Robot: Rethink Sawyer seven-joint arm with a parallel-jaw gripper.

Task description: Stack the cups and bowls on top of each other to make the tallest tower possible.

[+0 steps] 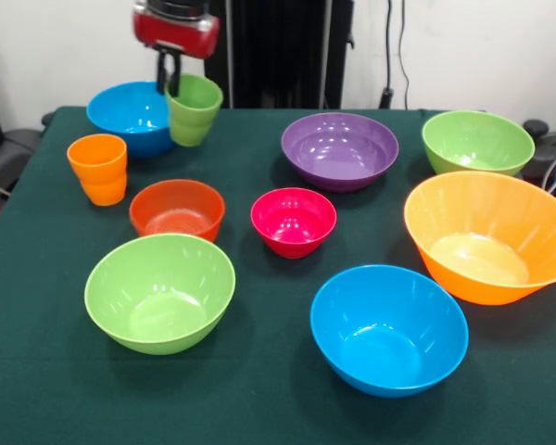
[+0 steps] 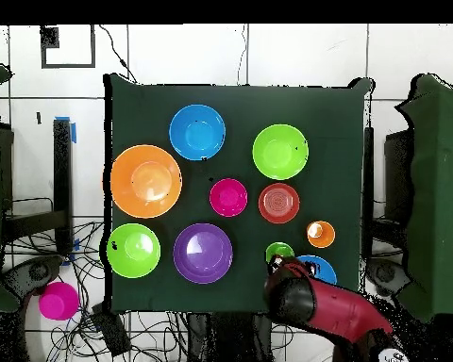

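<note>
Gripper [image 1: 170, 82] clamps green cup's [image 1: 194, 109] rim (seemingly lifted) beside blue bowl [image 1: 130, 115].

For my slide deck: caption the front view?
Gripper lifts the light green cup above a table of scattered, unstacked bowls.

Dark green cloth [image 1: 259, 408] is covering the table top, lying flat and reaching all four edges in the overhead view [image 2: 343, 123].

White wall is showing behind the table in the front view, with a black cable [image 1: 389, 56] hanging down it.

Floor of pale tiles with dark joints is showing around the table from above. A black square outline [image 2: 68, 47] is sitting on the floor beyond one corner. A blue strip [image 2: 73, 129] is lying just beside the table's edge. Tangled black cables [image 2: 155, 330] are running across the floor. A magenta round object [image 2: 58, 301] is resting on the floor, apart from the table.
</note>
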